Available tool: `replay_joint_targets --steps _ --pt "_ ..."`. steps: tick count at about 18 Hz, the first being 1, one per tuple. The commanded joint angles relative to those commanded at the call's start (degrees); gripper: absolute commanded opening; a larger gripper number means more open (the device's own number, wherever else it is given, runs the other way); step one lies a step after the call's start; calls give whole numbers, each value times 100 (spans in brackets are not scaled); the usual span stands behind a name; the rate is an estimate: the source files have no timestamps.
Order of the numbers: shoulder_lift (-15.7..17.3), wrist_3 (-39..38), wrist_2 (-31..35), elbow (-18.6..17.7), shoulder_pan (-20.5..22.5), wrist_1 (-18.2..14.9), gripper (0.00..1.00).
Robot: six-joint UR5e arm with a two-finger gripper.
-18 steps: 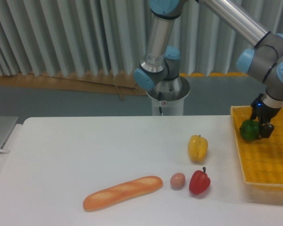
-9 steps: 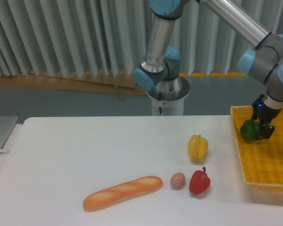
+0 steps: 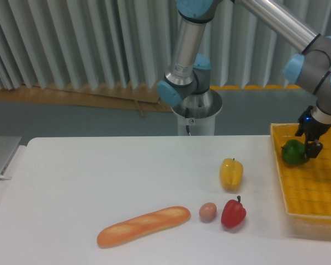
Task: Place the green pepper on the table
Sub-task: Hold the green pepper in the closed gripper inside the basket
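Gripper open beside the green pepper in the yellow basket at frame right: grasp, lift and carry to the table pending.

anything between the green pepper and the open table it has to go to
The green pepper lies in the yellow basket. Only the basket's left rim lies between it and the bare table; the yellow pepper stands farther left.
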Motion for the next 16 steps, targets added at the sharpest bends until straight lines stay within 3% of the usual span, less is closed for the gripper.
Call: replay_joint_targets --steps 16 --pt "-61 -220 -44 -79 -88 158 100"
